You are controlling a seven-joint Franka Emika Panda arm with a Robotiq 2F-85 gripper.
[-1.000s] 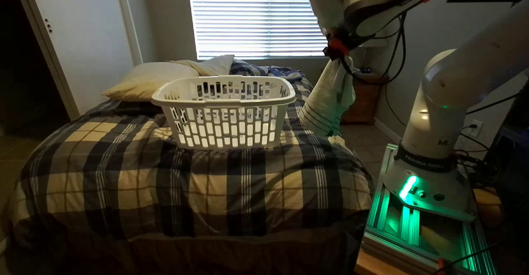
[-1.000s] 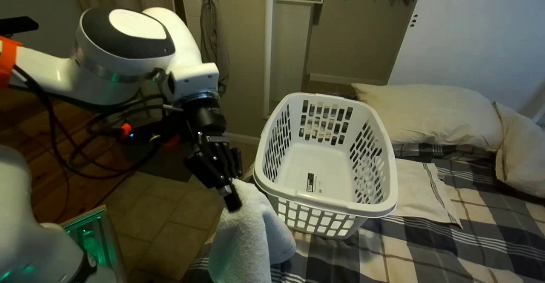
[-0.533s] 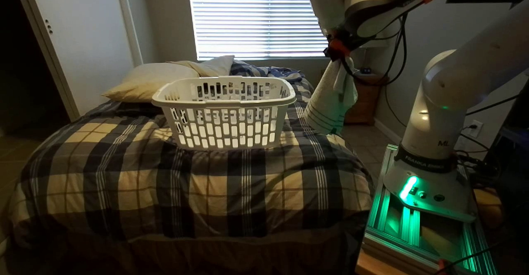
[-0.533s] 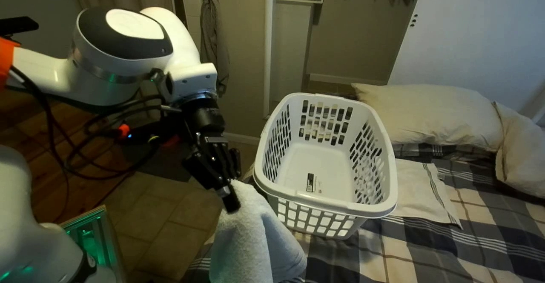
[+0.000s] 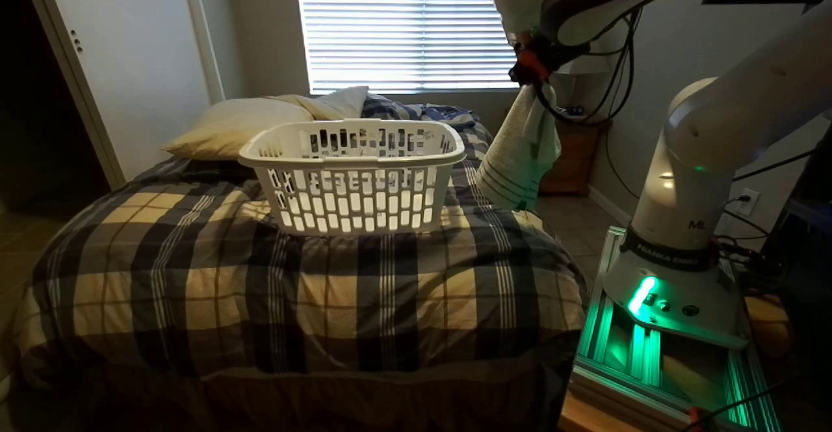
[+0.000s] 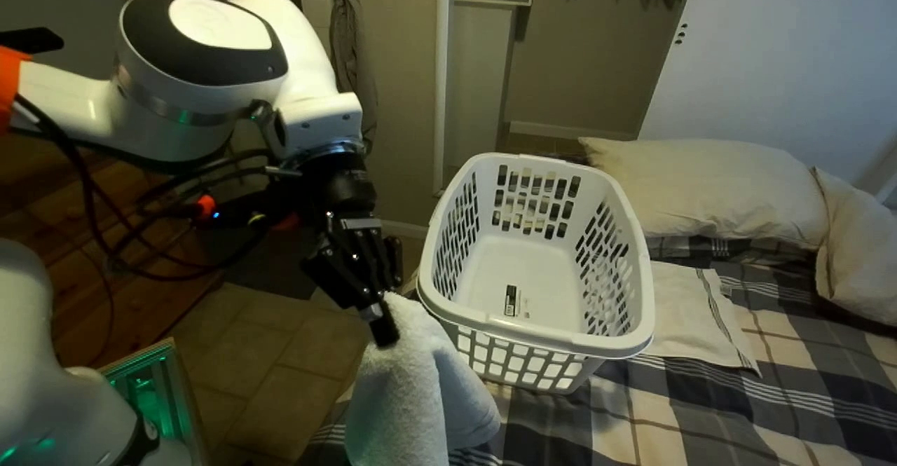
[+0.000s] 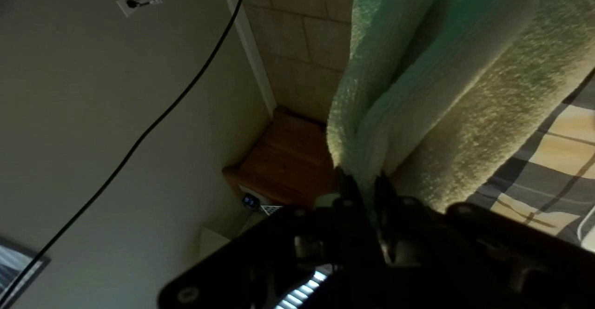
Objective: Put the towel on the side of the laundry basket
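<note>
A white towel with dark stripes near its lower edge hangs from my gripper in an exterior view. It also hangs in an exterior view and fills the upper right of the wrist view. My gripper is shut on the towel's top, and the wrist view shows the cloth pinched between the fingertips. The white plastic laundry basket stands upright on the bed, and its rim shows in an exterior view. The gripper and towel are beside the basket, outside its rim.
The basket stands on a bed with a plaid cover. Pillows lie at its head. A flat white cloth lies on the bed beside the basket. A wooden nightstand stands by the wall. Cables loop below the arm.
The upper arm links have risen slightly, while the gripper stays at nearly the same place. The towel's lower edge has swung a little. The basket has not moved.
</note>
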